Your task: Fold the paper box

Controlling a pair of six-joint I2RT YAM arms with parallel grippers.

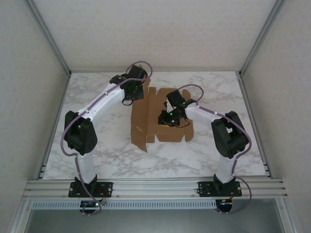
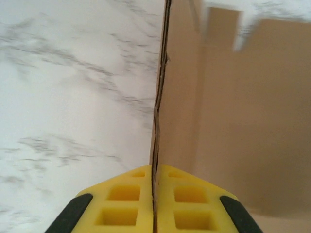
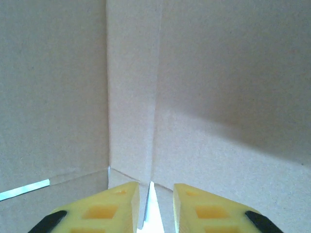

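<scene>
Top external view: the paper box (image 1: 140, 121) lies in the middle of the table (image 1: 204, 155). The left arm arcs to its 11 o'clock corner, and the right arm bends in from 4 o'clock over its centre.
Left wrist view: the left gripper (image 2: 154, 194) pinches the box's upright wall edge-on.
Right wrist view: the right gripper (image 3: 155, 204) is slightly spread, holds nothing, and faces an inner fold.
Open room: bare marble at 9 and 6 o'clock of the box.

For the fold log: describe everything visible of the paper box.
Plain brown unprinted cardboard, die-cut with tabs and notches, the paper box lies mid-table on the marble table, partly folded: its left wall stands upright, its edge pinched by the left gripper. The right gripper, jaws slightly apart, sits at an inner corner crease.
</scene>
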